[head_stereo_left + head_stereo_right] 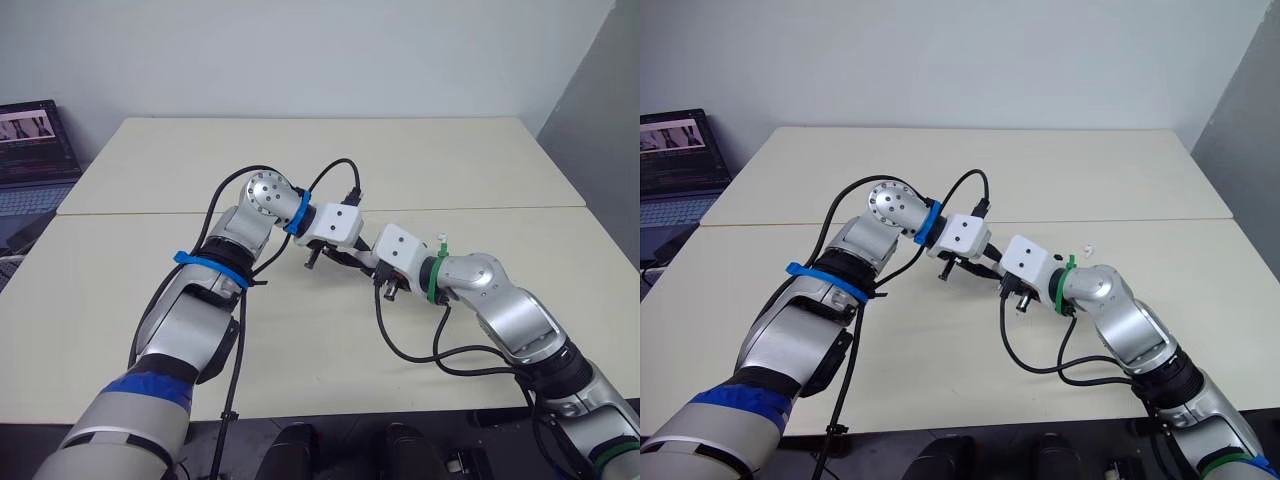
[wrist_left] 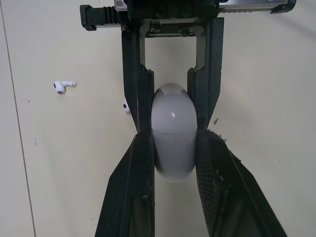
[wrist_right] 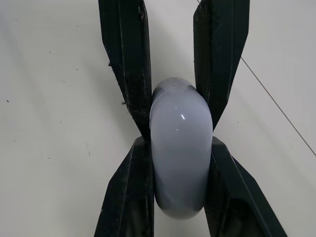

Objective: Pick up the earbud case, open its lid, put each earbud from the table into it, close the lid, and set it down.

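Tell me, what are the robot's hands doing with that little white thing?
The left gripper and the right gripper both grip the white earbud case, holding it between them over the table. Its lid looks shut. One earbud lies on the table, and a second earbud peeks out beside a finger. Neither is in the case yet.

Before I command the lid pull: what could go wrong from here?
1. The left pincer and right pincer both clamp the smooth, rounded earbud case; pulling unevenly might let it slip out.
2. One earbud lies on the table close by them; a dropped case could knock it away.
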Robot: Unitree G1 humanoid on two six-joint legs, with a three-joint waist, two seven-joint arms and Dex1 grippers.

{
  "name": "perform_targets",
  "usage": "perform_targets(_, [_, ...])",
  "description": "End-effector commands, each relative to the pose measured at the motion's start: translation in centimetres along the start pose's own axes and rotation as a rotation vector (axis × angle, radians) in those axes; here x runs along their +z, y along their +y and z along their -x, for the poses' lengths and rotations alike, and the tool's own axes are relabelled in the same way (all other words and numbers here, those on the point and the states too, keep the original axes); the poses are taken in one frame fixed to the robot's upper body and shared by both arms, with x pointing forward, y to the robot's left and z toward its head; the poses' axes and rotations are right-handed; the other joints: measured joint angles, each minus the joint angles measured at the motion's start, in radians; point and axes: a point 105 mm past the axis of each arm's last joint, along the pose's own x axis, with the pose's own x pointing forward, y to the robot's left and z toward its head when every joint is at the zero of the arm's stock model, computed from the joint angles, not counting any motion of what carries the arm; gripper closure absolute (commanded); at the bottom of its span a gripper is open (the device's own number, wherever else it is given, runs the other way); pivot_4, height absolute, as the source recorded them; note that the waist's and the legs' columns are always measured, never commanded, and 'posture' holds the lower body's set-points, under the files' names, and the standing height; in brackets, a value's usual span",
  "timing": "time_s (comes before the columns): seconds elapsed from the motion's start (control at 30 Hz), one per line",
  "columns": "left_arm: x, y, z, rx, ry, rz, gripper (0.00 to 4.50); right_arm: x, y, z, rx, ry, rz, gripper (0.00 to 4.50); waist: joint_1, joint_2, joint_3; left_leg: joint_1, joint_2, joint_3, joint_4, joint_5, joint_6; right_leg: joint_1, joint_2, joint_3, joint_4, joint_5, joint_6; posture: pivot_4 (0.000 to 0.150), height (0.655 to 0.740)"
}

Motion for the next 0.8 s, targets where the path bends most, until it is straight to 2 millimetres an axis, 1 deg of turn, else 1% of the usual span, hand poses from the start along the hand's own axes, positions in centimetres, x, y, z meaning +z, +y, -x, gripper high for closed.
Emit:
perform_targets(0.03, [1.1,0.8,0.4,0.039,-0.025,-0.027,3.75,1.6,-0.1,0.4,-0.015,-0.051,0.041,3.64,0.000,0.000,0.000,0.000,0.000,0.000,0.000,0.000,0.000,0.000,0.000,0.000,0.000,0.000,0.000,0.150,0.7400])
perform_targets(0.3, [1.7,1.1,0.5,0.051,-0.076,0.020,3.75,1.4,-0.1,0.4,-0.012,-0.049,0.023,3.64,0.000,0.000,0.000,0.000,0.000,0.000,0.000,0.000,0.000,0.000,0.000,0.000,0.000,0.000,0.000,0.150,0.7400])
perform_targets(0.5, [1.6,1.0,0.6,0.046,-0.065,-0.004,3.75,1.5,-0.2,0.5,-0.011,-0.058,0.009,3.64,0.000,0.000,0.000,0.000,0.000,0.000,0.000,0.000,0.000,0.000,0.000,0.000,0.000,0.000,0.000,0.150,0.7400])
perform_targets(0.57, [1.5,0.8,0.5,0.042,-0.060,-0.014,3.75,1.6,-0.2,0.6,-0.005,-0.067,-0.006,2.91,0.000,0.000,0.000,0.000,0.000,0.000,0.000,0.000,0.000,0.000,0.000,0.000,0.000,0.000,0.000,0.150,0.7400])
perform_targets(0.6, [1.5,0.8,0.5,0.040,-0.064,-0.013,3.75,1.7,-0.2,0.6,-0.004,-0.070,-0.014,2.70,0.000,0.000,0.000,0.000,0.000,0.000,0.000,0.000,0.000,0.000,0.000,0.000,0.000,0.000,0.000,0.150,0.7400])
perform_targets(0.67, [1.5,0.7,0.5,0.041,-0.071,-0.005,3.75,1.8,-0.2,0.8,-0.003,-0.076,-0.026,2.01,0.000,0.000,0.000,0.000,0.000,0.000,0.000,0.000,0.000,0.000,0.000,0.000,0.000,0.000,-0.001,0.150,0.7400])
perform_targets(0.8, [0.9,0.7,0.6,0.058,-0.077,0.052,3.75,1.8,-0.5,2.3,-0.012,-0.092,-0.066,0.65,0.001,0.000,0.000,0.000,0.000,0.000,0.000,0.000,0.000,0.000,0.000,0.000,0.000,0.000,-0.001,0.150,0.7400])
